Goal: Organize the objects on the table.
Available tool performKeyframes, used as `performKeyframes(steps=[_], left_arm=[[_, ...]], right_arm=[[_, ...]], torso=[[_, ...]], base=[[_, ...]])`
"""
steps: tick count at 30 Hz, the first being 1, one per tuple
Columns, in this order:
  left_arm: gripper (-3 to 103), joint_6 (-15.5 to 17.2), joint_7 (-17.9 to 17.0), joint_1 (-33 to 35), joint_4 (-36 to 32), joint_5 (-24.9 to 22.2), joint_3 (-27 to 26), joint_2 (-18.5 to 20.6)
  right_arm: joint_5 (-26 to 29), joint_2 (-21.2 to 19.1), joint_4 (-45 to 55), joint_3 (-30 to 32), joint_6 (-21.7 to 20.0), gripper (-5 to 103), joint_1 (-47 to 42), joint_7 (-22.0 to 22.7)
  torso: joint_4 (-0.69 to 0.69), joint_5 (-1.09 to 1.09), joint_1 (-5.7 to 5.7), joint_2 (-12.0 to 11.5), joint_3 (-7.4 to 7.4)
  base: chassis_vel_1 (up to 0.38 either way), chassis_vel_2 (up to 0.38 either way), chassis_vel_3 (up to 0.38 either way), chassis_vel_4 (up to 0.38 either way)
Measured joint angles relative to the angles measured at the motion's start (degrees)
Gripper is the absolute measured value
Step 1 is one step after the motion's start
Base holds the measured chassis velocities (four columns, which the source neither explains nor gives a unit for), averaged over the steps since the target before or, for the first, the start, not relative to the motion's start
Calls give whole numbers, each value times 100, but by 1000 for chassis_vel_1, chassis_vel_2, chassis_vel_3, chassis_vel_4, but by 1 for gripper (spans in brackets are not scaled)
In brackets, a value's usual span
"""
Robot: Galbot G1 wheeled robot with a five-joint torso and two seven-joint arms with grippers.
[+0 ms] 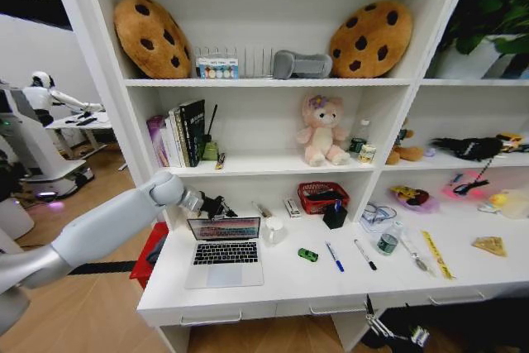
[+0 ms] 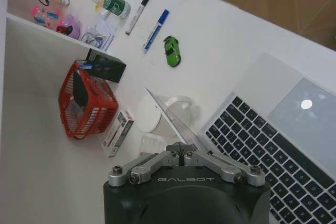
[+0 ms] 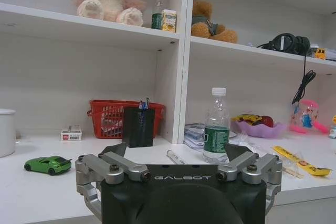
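— Laptop [image 1: 225,252]: where does it sit?
— Open on the left part of the white table [image 1: 331,285], screen lit, keyboard facing the front edge. A white mug [image 1: 274,230] stands just beside its right side.

— And the left gripper [image 1: 216,207]?
— At the top edge of the laptop's lid, reached in from the left. In the left wrist view its fingers [image 2: 178,149] are drawn together right at that thin lid edge (whether they actually pinch it, I cannot tell).

— What else lies on the desk?
— A green toy car [image 1: 307,255] right of the laptop, then a blue pen [image 1: 334,256] and a dark pen [image 1: 364,255], each lying apart. Farther right a small bottle [image 1: 388,240] with a green label, and a yellow ruler [image 1: 436,254] near the front edge. Behind them sit a red basket [image 1: 322,197] and a black pen holder [image 1: 335,216], just beside each other.

— The right gripper [image 3: 178,157]?
— Held low in front of the desk edge, level with the tabletop and pointing toward the shelving; its fingers are spread apart with nothing between them. Its camera sees the toy car, the basket, the holder and the bottle.
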Motion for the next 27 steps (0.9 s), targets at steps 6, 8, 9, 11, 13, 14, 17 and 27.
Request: performKeyframes(steps=[6, 8, 9, 11, 13, 14, 17, 27], left_arm=[[0, 112, -17, 682, -466, 86, -364, 373], [0, 131, -22, 868, -578, 111, -472, 476], [0, 140, -22, 1042, -674, 152, -589, 562], [0, 145, -22, 1166, -747, 198, -691, 634], [0, 146, -9, 1601, -946, 318, -1066, 836], [0, 146, -9, 1601, -946, 318, -1066, 836], [0, 139, -1, 2446, -1204, 430, -1738, 1131], [0, 56, -76, 4962, -1653, 1055, -3678, 1402]], right_arm=[[-6, 4, 16, -2, 0, 100, -12, 2], [-7, 5, 16, -2, 4, 100, -18, 2], [-15, 5, 16, -1, 12, 100, -23, 2], [-23, 7, 20, 0, 18, 100, -30, 3], [-50, 23, 52, -13, 19, 100, -51, 5], [-50, 23, 52, -13, 19, 100, -51, 5], [-148, 81, 67, -65, 19, 100, -37, 11], [-431, 239, 137, -296, -8, 100, -48, 32]], torso=[[0, -2, 0, 0, 0], [0, 0, 0, 0, 0], [0, -2, 0, 0, 0], [1, -2, 0, 0, 0], [-1, 0, 0, 0, 0], [-1, 0, 0, 0, 0], [1, 0, 0, 0, 0], [1, -1, 0, 1, 0]], base=[[0, 0, 0, 0], [0, 0, 0, 0], [0, 0, 0, 0], [0, 0, 0, 0], [0, 0, 0, 0], [0, 0, 0, 0], [0, 0, 0, 0], [0, 0, 0, 0]])
